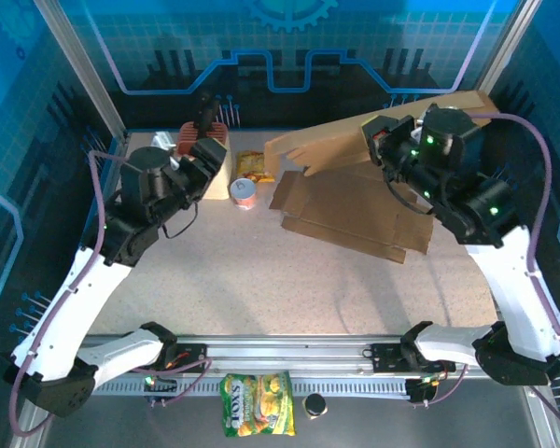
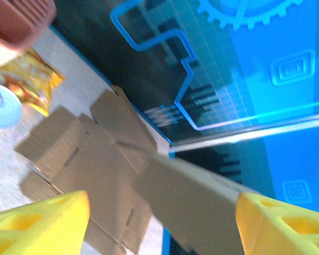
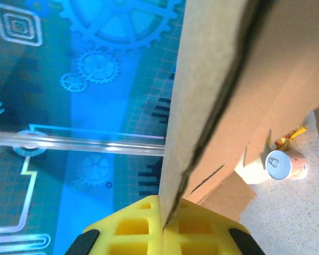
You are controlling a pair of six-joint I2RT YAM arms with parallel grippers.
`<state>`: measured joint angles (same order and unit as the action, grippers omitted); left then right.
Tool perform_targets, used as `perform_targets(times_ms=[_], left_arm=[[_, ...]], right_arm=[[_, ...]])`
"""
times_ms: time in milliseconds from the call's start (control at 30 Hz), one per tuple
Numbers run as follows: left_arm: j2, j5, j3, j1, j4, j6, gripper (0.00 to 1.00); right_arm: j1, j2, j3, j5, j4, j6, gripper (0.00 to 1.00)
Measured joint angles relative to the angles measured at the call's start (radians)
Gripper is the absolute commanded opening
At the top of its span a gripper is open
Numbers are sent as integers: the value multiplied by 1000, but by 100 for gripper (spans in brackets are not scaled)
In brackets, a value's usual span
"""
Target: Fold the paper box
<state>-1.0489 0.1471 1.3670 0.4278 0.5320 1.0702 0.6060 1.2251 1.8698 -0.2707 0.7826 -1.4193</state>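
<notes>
Where the speckled table (image 1: 261,280) reaches its far right part, the paper box (image 1: 355,210) lies as flat brown cardboard, with one long flap tilted up. The right gripper (image 3: 164,212) has its yellow fingers pinched tight on that flap's thin edge. The left gripper (image 2: 162,223) stands wide open, holding nothing. A shiny green and yellow bag (image 1: 257,404) has large letters that read FOX'S.
</notes>
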Motion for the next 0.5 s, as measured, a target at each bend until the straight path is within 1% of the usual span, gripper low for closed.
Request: perform_targets(times_ms=[67,133,200,267,333,400,500], left_arm=[[0,6,12,-37,32,-21,69],[-5,6,27,-70,74,-31,67],[-15,6,47,-105,122,-34,65],[-30,2,65,-141,169,-34,64],[-48,-14,73,-184,212,-34,63],[-67,-35,74,-221,258,-35,62],[-91,-66,67,-251,303,-59,59]], right_arm=[[77,2,75,-21,66,-3,0],[129,19,145,-25,128,-35,0],[153,47,195,-21,173,-84,0],[149,72,202,-3,197,-136,0],[117,101,156,39,188,-182,0],[71,140,71,83,154,-217,0],[19,227,-98,158,20,-249,0]])
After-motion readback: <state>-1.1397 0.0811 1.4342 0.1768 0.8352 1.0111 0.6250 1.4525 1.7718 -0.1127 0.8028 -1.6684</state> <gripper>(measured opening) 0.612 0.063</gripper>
